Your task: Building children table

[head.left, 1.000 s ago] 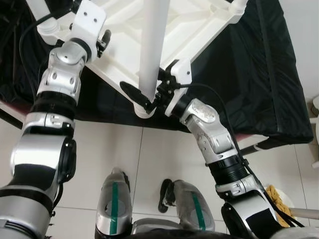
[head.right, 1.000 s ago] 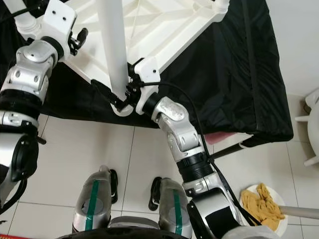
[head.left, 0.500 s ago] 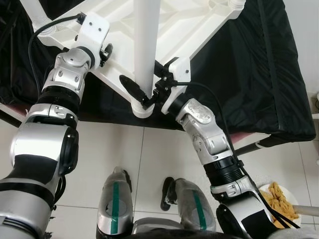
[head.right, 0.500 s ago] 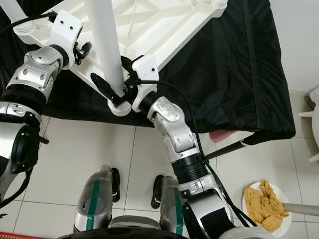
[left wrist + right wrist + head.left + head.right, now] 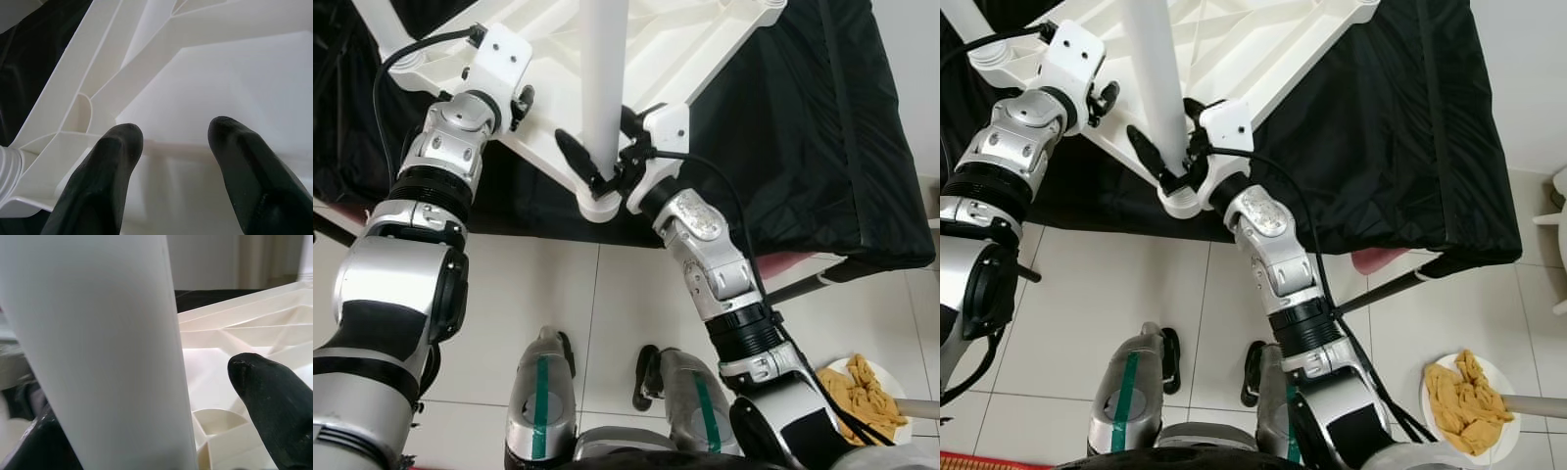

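Upper centre of frame, the right gripper [image 5: 599,171], arm bent sharply upward, has its fingers spread around the upright white leg [image 5: 603,78]. Upper left, the left gripper [image 5: 168,142] rests parted over the upturned tabletop [image 5: 705,49].

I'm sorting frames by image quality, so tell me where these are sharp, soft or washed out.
Left eye view: sharp, evenly lit, white table top nearly blown out. Right wrist view: the table leg close up, soft and bright. Left wrist view: the left end effector dark and slightly soft.
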You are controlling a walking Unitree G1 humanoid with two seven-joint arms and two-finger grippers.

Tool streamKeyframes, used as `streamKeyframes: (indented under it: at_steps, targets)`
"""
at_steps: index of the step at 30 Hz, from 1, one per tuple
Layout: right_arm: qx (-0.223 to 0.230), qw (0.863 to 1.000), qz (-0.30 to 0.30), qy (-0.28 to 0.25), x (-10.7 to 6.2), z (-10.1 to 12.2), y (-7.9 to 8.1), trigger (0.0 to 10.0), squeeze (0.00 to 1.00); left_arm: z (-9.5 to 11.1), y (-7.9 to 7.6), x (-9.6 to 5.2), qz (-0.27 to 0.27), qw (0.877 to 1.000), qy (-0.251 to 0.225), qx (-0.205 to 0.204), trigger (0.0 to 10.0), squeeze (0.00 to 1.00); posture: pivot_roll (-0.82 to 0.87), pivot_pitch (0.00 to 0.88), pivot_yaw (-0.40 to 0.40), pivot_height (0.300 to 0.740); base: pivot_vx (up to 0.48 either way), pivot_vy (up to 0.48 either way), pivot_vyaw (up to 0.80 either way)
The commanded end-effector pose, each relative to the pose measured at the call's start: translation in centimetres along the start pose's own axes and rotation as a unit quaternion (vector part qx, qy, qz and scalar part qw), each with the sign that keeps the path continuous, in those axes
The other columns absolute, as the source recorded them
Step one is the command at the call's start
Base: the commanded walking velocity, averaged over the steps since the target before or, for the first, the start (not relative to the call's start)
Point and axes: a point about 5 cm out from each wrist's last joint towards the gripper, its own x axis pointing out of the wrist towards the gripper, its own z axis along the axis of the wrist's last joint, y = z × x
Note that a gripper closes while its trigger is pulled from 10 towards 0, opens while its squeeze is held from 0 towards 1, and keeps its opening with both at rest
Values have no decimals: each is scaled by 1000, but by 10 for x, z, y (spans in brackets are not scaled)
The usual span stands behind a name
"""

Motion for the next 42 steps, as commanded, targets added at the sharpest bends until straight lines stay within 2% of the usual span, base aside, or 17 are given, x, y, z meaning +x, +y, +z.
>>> streamKeyframes:
  at_steps: [1,2,5,7,20,27,28,34,35,39,40,42]
  targets:
    - [-13,992,-123,-12,-10,6,-42,10000,0,-36,-10,-3,-27,997,73,-1,10000,0,59,118,-11,740,0,0,0]
    - [-23,988,-151,-10,-14,6,-51,10000,0,-36,-10,-5,-32,997,68,0,10000,0,59,117,-10,740,0,0,0]
    - [-23,988,-151,-10,-14,6,-51,10000,0,-36,-10,-5,-32,997,68,0,10000,0,59,117,-10,740,0,0,0]
    - [-26,981,-190,-10,-21,6,-62,10000,0,-35,-12,-7,-43,997,59,3,10000,0,59,114,-8,740,0,0,0]
    - [-41,976,-212,-2,-31,1,-67,10000,0,-35,-13,-8,-50,997,56,12,10000,0,54,110,0,740,0,0,0]
    - [-50,970,-236,-8,-31,4,-77,10000,0,-31,-14,-8,-53,997,52,15,10000,0,50,112,7,740,0,0,0]
    - [-50,968,-245,-18,-31,9,-83,10000,0,-29,-15,-8,-54,997,47,13,10000,0,52,115,6,740,0,0,0]
    - [-50,969,-240,-39,-30,20,-92,10000,0,-22,-11,-9,-43,999,25,0,10000,0,56,119,3,740,0,0,0]
    - [-50,970,-234,-47,-30,23,-95,10000,0,-17,-8,-10,-42,999,12,-14,10000,0,58,120,1,740,0,0,0]
    - [-52,975,-211,-52,-32,25,-94,10000,0,-10,-5,-12,-39,999,-13,-16,10000,0,57,122,-2,740,0,0,0]
    - [-47,978,-195,-51,-34,23,-92,10000,0,-5,-8,-15,-50,998,-33,-18,10000,0,58,124,-6,740,0,0,0]
    - [-47,978,-195,-51,-34,23,-92,10000,0,-5,-8,-15,-50,998,-33,-18,10000,0,58,124,-6,740,0,0,0]
